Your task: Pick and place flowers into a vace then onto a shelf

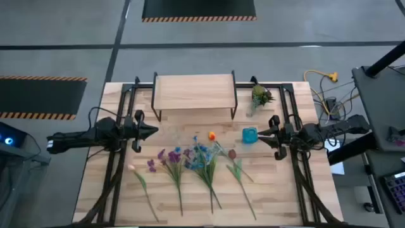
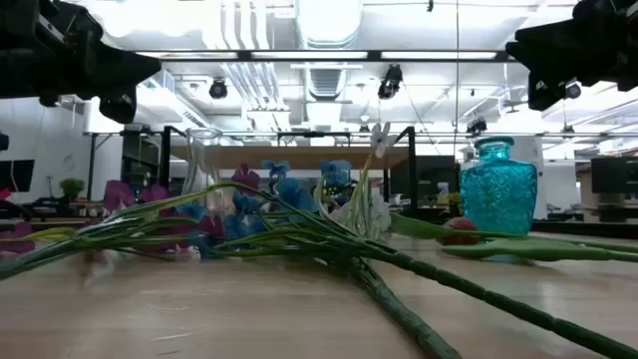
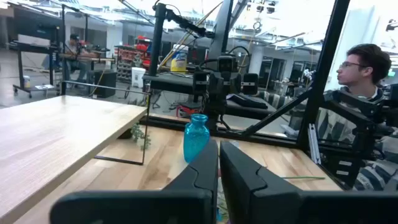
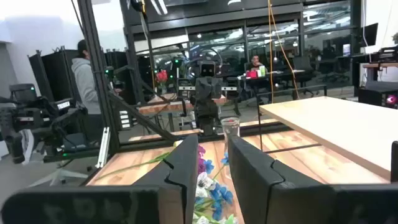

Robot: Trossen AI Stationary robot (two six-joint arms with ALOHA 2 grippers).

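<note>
Several long-stemmed flowers (image 1: pixel 190 164) lie flat on the wooden table's middle, blooms toward the far edge and stems toward the near edge; the low view shows them as a crossed heap (image 2: pixel 289 224). A blue glass vase (image 1: pixel 250 135) stands upright right of them. The shelf (image 1: pixel 195 94) stands on its black legs at the far middle. A clear glass vase (image 2: pixel 202 160) stands behind the flowers. My left gripper (image 1: pixel 152 131) hovers shut left of the blooms. My right gripper (image 1: pixel 261 133) hovers just right of the blue vase, slightly open, nothing between its fingers (image 4: pixel 186 168).
A short green sprig (image 1: pixel 261 96) sits at the shelf's right end. Black frame rails (image 1: pixel 114 183) run along both sides of the table. A person (image 3: pixel 364 74) sits beyond the table's right side. Bare table lies between the flowers and the shelf.
</note>
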